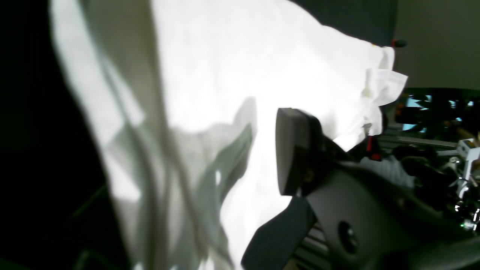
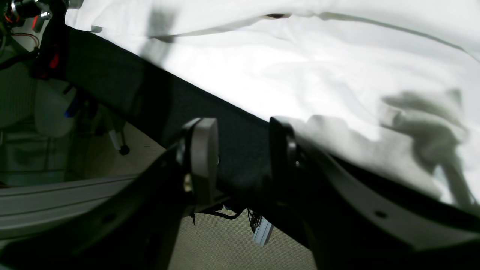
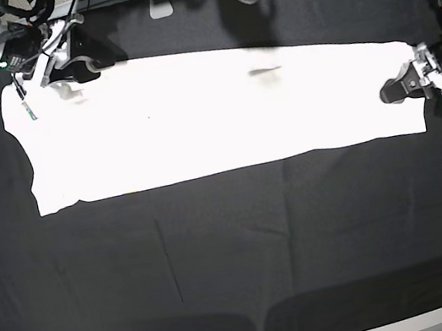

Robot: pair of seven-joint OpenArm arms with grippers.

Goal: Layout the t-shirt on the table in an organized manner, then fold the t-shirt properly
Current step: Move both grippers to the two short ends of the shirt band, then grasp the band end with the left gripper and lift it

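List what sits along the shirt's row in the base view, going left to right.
Right end effector at the shirt's left end → t-shirt, lying white and long across the table → left end effector at its right end.

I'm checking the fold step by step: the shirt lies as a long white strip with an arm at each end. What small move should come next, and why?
Probably close the right gripper on the t-shirt edge. Its fingers stand apart at the table edge, holding nothing. The left gripper sits at the opposite end, so both ends could then be lifted to fold the strip shorter.
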